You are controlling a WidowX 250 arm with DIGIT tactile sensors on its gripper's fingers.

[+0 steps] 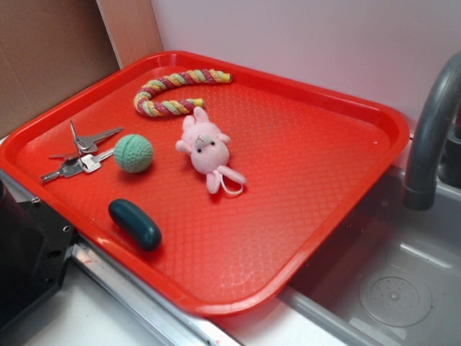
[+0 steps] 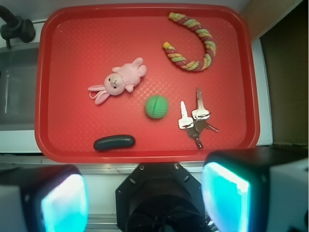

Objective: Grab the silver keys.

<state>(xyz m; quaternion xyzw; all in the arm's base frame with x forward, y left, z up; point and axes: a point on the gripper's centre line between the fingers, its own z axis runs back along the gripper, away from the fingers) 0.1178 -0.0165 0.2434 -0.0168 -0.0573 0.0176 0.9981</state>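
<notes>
From the outside view, you can see the silver keys lying flat near the left edge of the red tray, just beside the green knitted ball, with the pink bunny, the striped rope and a dark oval thing nearby. From the wrist view, your fingers are wide apart and hold nothing, and the keys sit to the right of the ball, well clear of the fingers.

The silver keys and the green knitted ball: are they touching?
Apart. The wrist view shows bare red tray between the silver keys and the green knitted ball.
</notes>
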